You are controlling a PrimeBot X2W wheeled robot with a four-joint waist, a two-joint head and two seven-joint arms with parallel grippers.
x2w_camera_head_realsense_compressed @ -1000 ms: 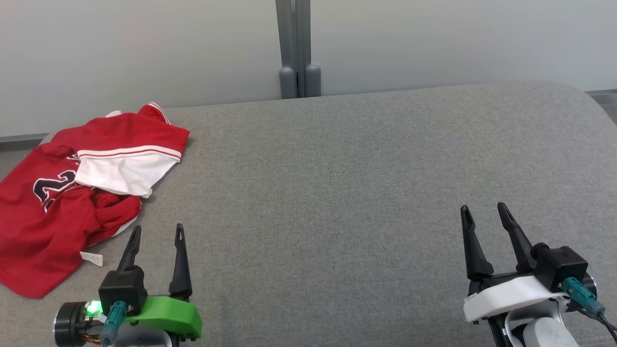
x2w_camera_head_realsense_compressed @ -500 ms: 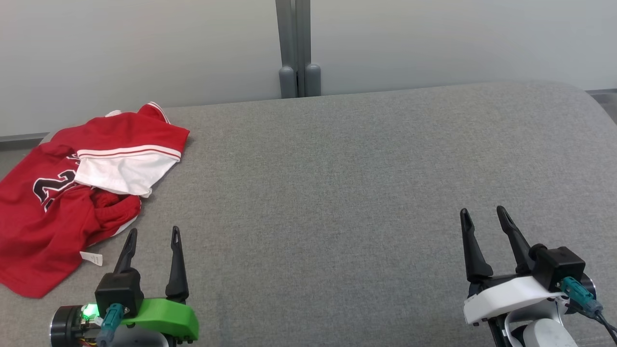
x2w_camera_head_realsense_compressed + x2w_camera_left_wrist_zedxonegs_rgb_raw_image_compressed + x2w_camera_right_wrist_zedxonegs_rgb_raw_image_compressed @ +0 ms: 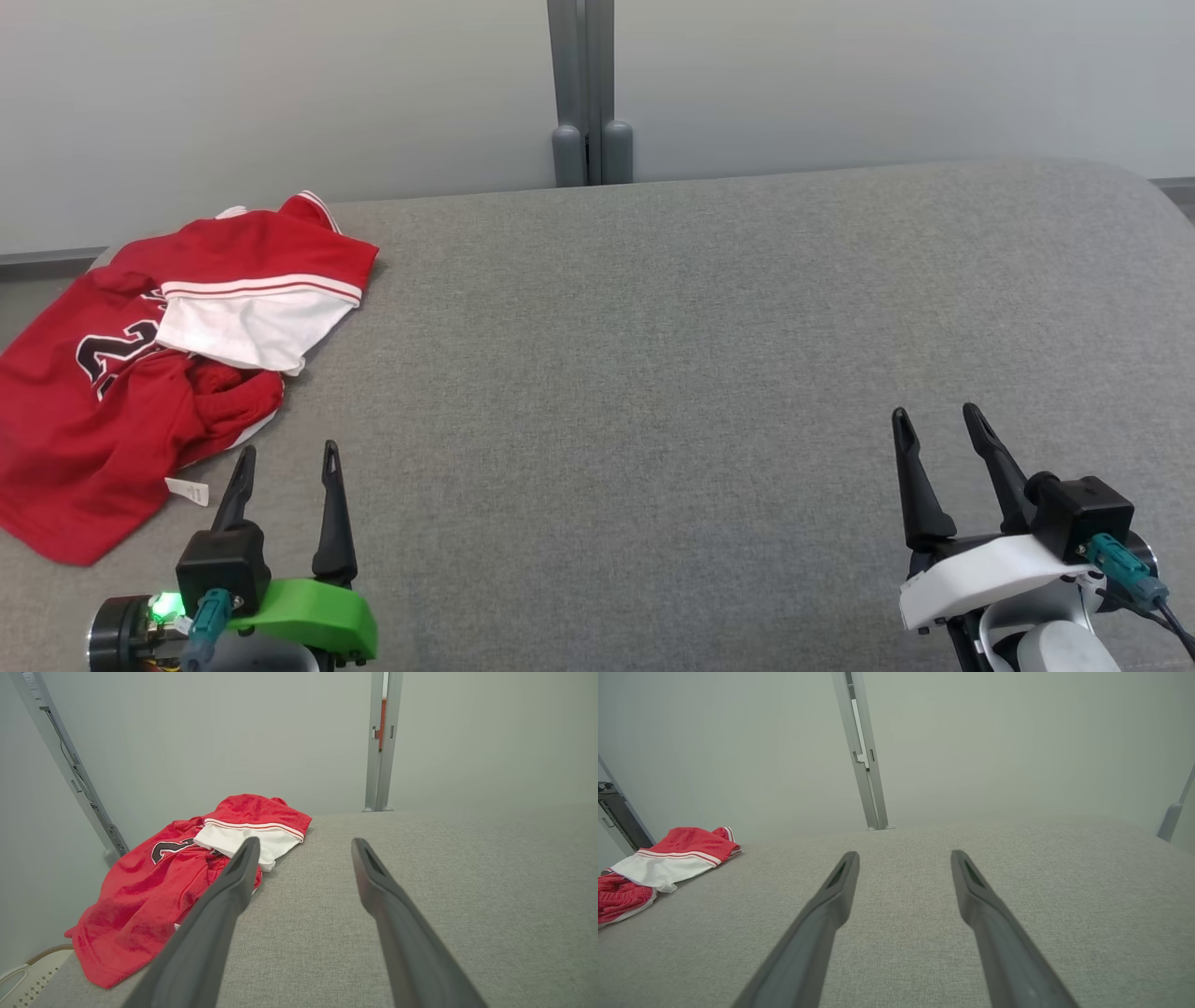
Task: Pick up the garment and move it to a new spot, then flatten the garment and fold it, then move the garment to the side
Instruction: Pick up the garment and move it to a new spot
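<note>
Both left hand (image 3: 287, 451) and right hand (image 3: 934, 412) gape empty.

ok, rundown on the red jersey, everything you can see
The red mesh-look jersey lies crumpled, unfolded, at the left of the grey fabric surface. A white panel with red-striped trim is flipped over on top; dark white-edged numerals partly show; a small white tag sticks out. Only the surface touches it.
</note>
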